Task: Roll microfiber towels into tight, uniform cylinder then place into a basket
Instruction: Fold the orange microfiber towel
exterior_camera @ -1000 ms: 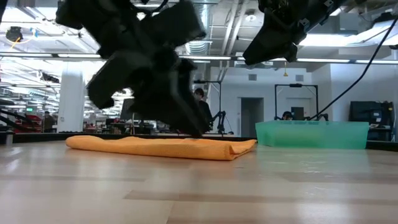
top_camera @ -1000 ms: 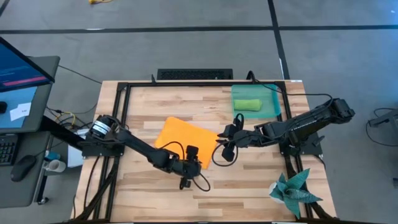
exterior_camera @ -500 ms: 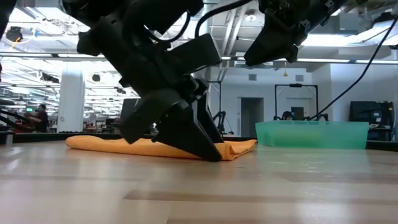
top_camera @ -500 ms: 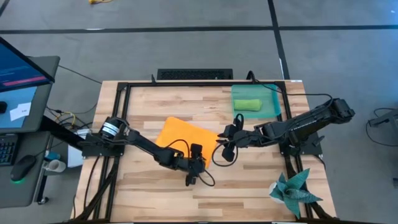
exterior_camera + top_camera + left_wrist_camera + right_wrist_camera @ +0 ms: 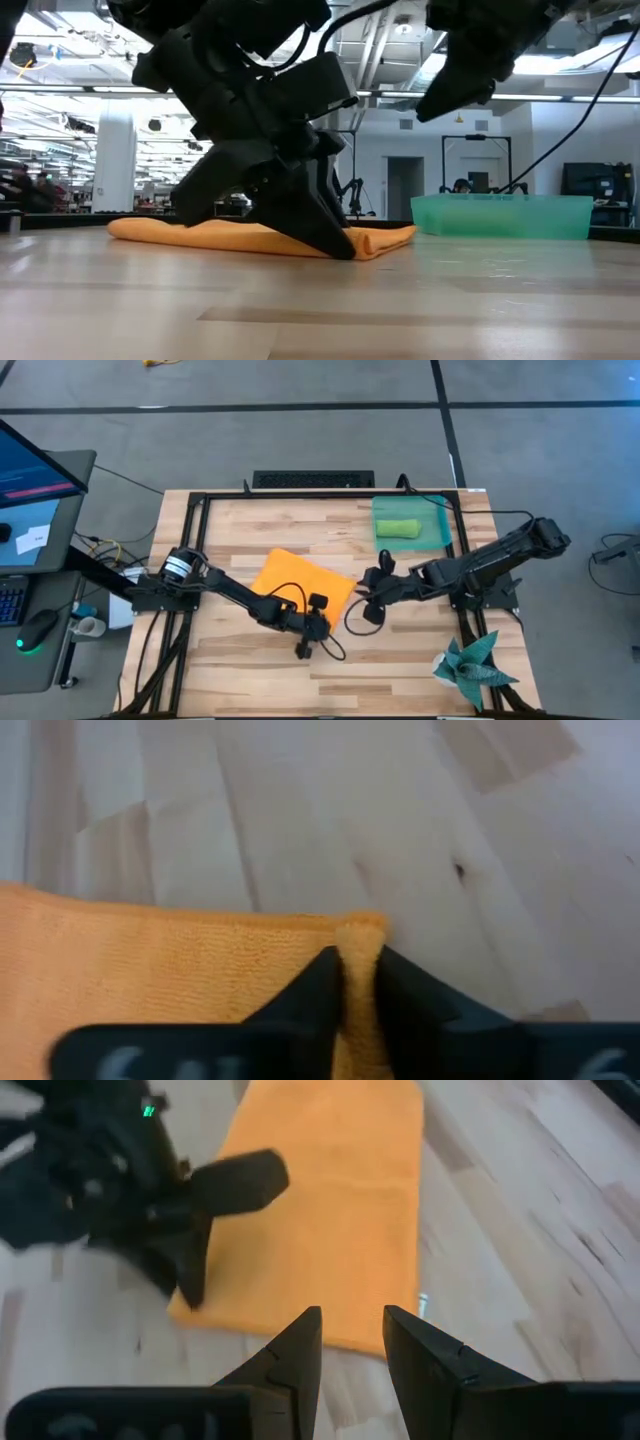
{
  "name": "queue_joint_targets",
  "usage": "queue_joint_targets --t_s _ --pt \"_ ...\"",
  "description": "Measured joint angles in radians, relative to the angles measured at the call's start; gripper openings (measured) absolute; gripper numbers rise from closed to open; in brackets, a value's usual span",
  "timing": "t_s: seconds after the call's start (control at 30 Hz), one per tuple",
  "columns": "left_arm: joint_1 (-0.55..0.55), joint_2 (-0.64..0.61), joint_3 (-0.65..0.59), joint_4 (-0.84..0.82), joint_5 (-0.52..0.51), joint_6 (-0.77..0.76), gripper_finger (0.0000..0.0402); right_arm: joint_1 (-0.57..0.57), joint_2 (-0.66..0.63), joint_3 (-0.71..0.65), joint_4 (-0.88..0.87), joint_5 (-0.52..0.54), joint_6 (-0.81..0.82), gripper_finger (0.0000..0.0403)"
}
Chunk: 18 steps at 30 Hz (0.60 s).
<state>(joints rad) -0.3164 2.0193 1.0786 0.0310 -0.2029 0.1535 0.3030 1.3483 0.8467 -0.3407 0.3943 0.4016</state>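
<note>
We see the wooden surface (image 5: 230, 530) from above, from tabletop level, and from both wrists. The orange towel (image 5: 295, 582) lies folded flat near the middle of the surface. The left end effector (image 5: 357, 982) is down at the towel's near corner, and in the left wrist view we see its two fingers (image 5: 318, 982) clenched on a raised pinch of the orange cloth at the edge. In the low view the left end effector (image 5: 325, 235) meets the towel (image 5: 180, 233) at the surface, at the towel's right end.

The right end effector (image 5: 366, 596) hangs just beside the right edge of the towel, above the surface. In the right wrist view we see its fingers (image 5: 297, 1342) parted, with nothing between them, and the orange towel (image 5: 330, 1200) lying beyond.

The basket (image 5: 440, 523) stands at the far right of the surface, well apart from the orange towel. Inside it we see the green towel (image 5: 397, 527), already rolled. In the low view the basket (image 5: 505, 215) shows as a translucent teal wall to the right of the towel. A dark teal spiky plant stands at the near right corner.
</note>
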Motion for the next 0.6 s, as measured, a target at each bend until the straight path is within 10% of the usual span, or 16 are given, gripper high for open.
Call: queue_joint_targets --t_s 0.6 --pt "-0.15 -0.167 -0.008 -0.244 -0.042 -0.043 0.0003 0.182 0.264 0.011 0.18 0.129 -0.249 0.0131"
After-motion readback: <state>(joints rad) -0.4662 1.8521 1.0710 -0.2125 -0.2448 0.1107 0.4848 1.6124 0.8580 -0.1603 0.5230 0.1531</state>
